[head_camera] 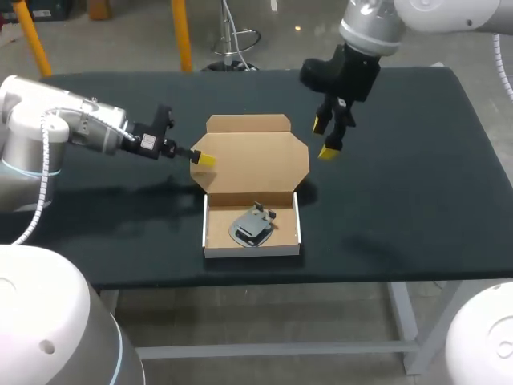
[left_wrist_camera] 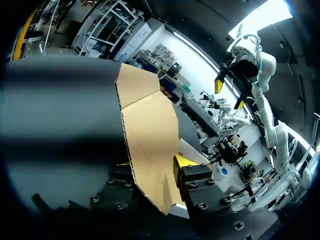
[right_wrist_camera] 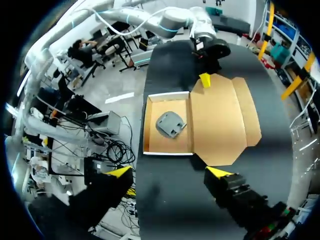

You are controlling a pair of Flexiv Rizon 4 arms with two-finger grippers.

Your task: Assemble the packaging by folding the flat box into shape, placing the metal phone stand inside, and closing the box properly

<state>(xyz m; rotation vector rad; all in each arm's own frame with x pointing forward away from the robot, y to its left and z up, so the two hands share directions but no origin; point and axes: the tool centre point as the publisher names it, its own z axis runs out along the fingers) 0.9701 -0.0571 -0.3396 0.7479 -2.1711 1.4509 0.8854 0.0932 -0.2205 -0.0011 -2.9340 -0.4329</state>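
Left fingers (head_camera: 204, 159) are closing on the lid (head_camera: 252, 160) at its 9 o'clock edge — thin card, likely light and quick to crease, best gripped by its edges — the stiff-looking stand (head_camera: 252, 224) lies in the box (head_camera: 212, 241) at the lid's 6 o'clock, and right fingers (head_camera: 329, 151) hang spread and empty at its 1 o'clock.

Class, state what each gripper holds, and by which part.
The left gripper holds nothing yet, still closing on the box lid's side edge; the right gripper holds nothing.
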